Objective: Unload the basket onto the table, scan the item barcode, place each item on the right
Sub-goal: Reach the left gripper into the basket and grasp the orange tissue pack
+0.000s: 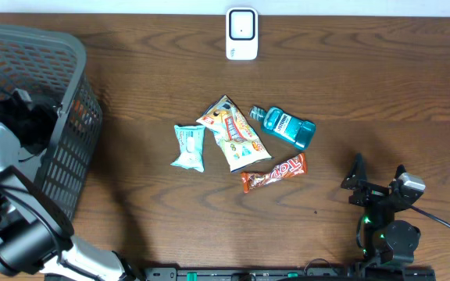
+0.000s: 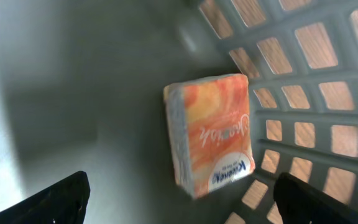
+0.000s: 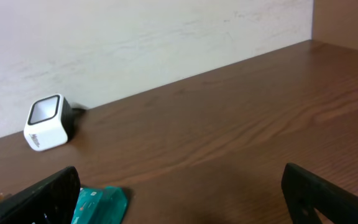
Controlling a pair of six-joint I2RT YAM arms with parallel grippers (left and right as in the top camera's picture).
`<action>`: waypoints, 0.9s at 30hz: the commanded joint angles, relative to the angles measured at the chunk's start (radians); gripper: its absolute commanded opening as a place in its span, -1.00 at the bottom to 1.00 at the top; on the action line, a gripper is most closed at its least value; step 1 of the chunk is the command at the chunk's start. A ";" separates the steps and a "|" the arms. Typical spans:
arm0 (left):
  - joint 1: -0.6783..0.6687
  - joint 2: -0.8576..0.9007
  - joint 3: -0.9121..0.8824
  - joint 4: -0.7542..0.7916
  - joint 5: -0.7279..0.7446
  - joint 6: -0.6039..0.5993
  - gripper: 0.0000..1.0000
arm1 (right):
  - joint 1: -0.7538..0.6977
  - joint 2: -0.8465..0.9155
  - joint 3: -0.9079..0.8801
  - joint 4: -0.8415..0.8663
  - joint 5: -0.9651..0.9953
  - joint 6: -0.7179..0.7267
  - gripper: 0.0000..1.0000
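The orange tissue pack [image 2: 210, 134] lies flat in the grey basket [image 2: 316, 79], beside its wall. The white scanner [image 1: 241, 33] stands top middle.

We see a matt, grained wood bench [image 1: 381, 78]. Below the left gripper [image 2: 179, 202], the grey basket [image 2: 303, 93] looks matt plastic, the tissue pack [image 2: 213, 134] wrapped in glossy film. The scanner [image 3: 45, 122] is smooth white plastic.

One basket [image 1: 76, 101] (upper left), one scanner [image 1: 241, 33], one teal bottle [image 1: 287, 126], one candy bar [image 1: 274, 172], one snack bag [image 1: 233, 134], one pale packet [image 1: 188, 147], one tissue pack [image 2: 210, 134].
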 commanded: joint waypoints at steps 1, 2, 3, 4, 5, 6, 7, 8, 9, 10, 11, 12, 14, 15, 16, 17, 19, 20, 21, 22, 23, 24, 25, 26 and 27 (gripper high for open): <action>-0.018 0.029 0.002 0.034 0.064 0.093 0.89 | 0.005 0.000 -0.004 -0.001 0.001 -0.010 0.99; -0.023 0.036 0.002 0.048 0.065 0.093 0.89 | 0.005 0.000 -0.004 -0.001 0.001 -0.010 0.99; -0.030 0.040 0.002 0.062 0.065 0.094 0.89 | 0.005 0.000 -0.004 -0.001 0.001 -0.010 0.99; -0.039 0.043 0.002 0.076 0.065 0.094 0.89 | 0.005 0.000 -0.004 -0.001 0.001 -0.010 0.98; -0.048 0.044 0.002 0.091 0.065 0.097 0.89 | 0.005 0.000 -0.004 -0.001 0.001 -0.010 0.98; -0.056 0.044 0.002 0.103 0.064 0.105 0.90 | 0.005 0.000 -0.004 -0.001 0.001 -0.009 0.98; -0.067 0.044 0.002 0.116 0.057 0.111 0.90 | 0.005 0.000 -0.004 -0.001 0.001 -0.010 0.99; -0.076 0.044 0.002 0.126 0.053 0.113 0.90 | 0.005 0.000 -0.004 -0.001 0.001 -0.010 0.98; -0.088 0.044 0.002 0.136 0.037 0.113 0.90 | 0.005 0.000 -0.004 -0.001 0.001 -0.010 0.98; -0.100 0.044 0.002 0.140 0.009 0.112 0.90 | 0.005 0.000 -0.004 -0.001 0.001 -0.009 0.98; -0.113 0.044 0.002 0.140 -0.031 0.112 0.90 | 0.005 0.000 -0.004 -0.001 0.001 -0.009 0.98; -0.124 0.044 0.002 0.139 -0.068 0.112 0.90 | 0.005 0.000 -0.004 -0.001 0.001 -0.010 0.98; -0.150 0.045 0.000 0.135 -0.162 0.112 0.89 | 0.005 0.000 -0.004 -0.001 0.001 -0.010 0.98; -0.159 0.045 -0.002 0.130 -0.203 0.112 0.88 | 0.005 0.000 -0.004 -0.001 0.001 -0.009 0.99; -0.168 0.045 -0.002 0.125 -0.242 0.112 0.81 | 0.005 0.000 -0.004 -0.001 0.001 -0.010 0.99; -0.176 0.045 -0.002 0.118 -0.280 0.112 0.78 | 0.005 0.000 -0.004 -0.001 0.001 -0.010 0.99; -0.184 0.046 -0.003 0.108 -0.322 0.112 0.77 | 0.005 0.000 -0.004 -0.001 0.001 -0.010 0.99; -0.185 0.046 -0.005 0.108 -0.325 0.112 0.77 | 0.005 0.000 -0.004 -0.001 0.001 -0.010 0.99; -0.185 0.046 -0.007 0.108 -0.325 0.112 0.77 | 0.005 0.000 -0.004 -0.001 0.001 -0.009 0.99; -0.185 0.046 -0.009 0.108 -0.325 0.112 0.77 | 0.005 0.000 -0.004 -0.001 0.001 -0.010 0.99; -0.185 0.046 -0.013 0.109 -0.325 0.112 0.76 | 0.005 0.000 -0.004 -0.001 0.001 -0.009 0.98; -0.185 0.046 -0.016 0.109 -0.325 0.112 0.77 | 0.005 0.000 -0.004 -0.001 0.001 -0.009 0.99; -0.185 0.047 -0.019 0.109 -0.325 0.112 0.77 | 0.005 0.000 -0.004 -0.001 0.001 -0.010 0.98; -0.185 0.050 -0.022 0.109 -0.325 0.112 0.77 | 0.005 0.000 -0.004 -0.001 0.001 -0.010 0.98; -0.185 0.055 -0.023 0.109 -0.325 0.112 0.77 | 0.005 0.000 -0.004 -0.001 0.001 -0.009 0.98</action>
